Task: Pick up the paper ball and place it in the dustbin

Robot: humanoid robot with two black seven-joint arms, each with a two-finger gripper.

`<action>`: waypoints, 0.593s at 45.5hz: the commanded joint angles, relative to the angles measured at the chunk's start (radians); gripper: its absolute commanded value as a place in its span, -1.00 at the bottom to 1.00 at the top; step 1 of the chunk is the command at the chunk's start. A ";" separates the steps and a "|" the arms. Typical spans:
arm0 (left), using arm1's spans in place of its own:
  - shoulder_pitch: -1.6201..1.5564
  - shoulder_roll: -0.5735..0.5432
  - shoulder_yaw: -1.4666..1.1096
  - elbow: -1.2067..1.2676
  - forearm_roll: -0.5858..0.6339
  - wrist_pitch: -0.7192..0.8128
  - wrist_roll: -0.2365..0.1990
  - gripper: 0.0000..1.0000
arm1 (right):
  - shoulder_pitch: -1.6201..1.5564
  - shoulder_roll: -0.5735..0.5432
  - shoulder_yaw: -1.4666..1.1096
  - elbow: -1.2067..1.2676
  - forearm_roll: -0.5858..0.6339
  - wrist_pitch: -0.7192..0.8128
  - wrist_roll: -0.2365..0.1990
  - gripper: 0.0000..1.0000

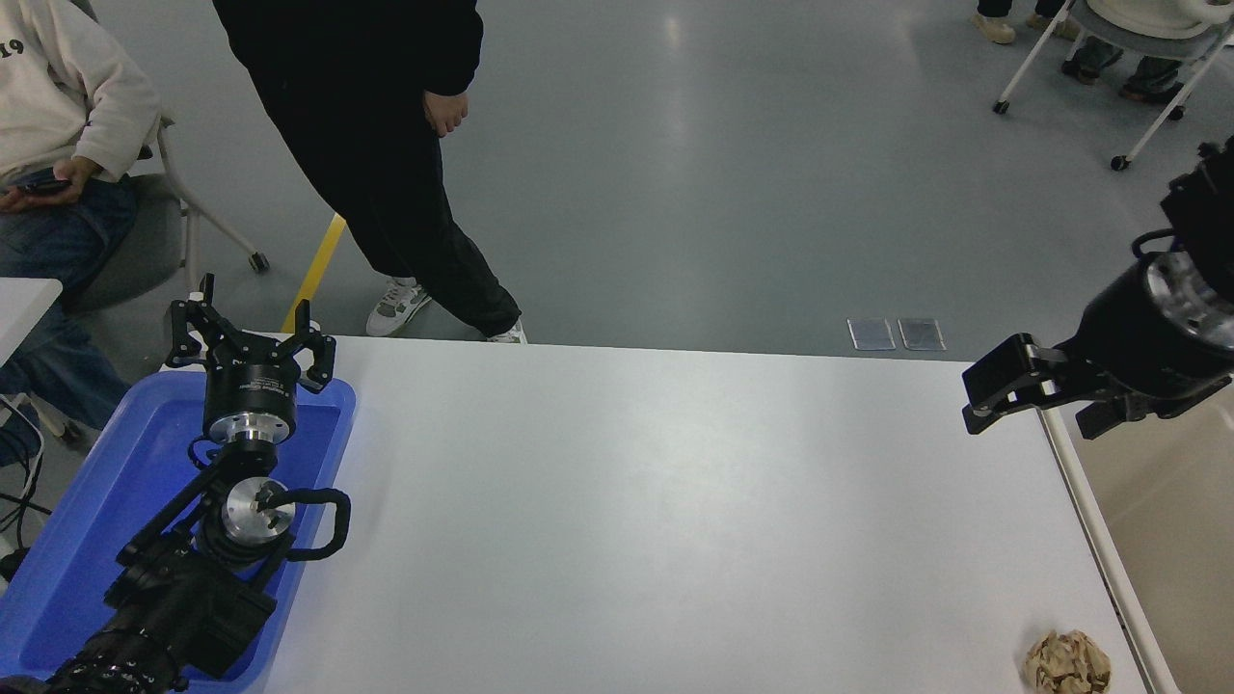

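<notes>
The paper ball [1067, 662], a crumpled tan wad, lies on the white table [656, 501] near its front right corner. Just right of it runs the pale rim of the beige dustbin [1102, 551], cut off by the picture's right edge. My right gripper [985, 397] hangs above the table's far right corner, by the bin's far end and well beyond the ball; its fingers look open with nothing in them. My left gripper [246, 326] is parked open over the blue tray at the lower left.
A blue plastic tray [87, 520] lies under the left arm at the table's left end. A person in black stands at the far left side, another sits on a chair further left. Wheeled chair legs show at the top right.
</notes>
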 commanded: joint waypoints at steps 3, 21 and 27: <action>0.000 0.001 0.000 -0.001 0.000 0.001 0.000 0.98 | -0.038 -0.265 -0.007 0.009 -0.245 0.052 -0.002 1.00; 0.000 0.001 0.000 -0.001 0.000 -0.001 0.000 0.98 | -0.217 -0.423 0.047 0.007 -0.422 0.016 -0.004 1.00; 0.000 0.001 0.000 0.000 0.000 0.001 0.000 0.98 | -0.303 -0.448 0.082 0.003 -0.479 -0.046 -0.002 1.00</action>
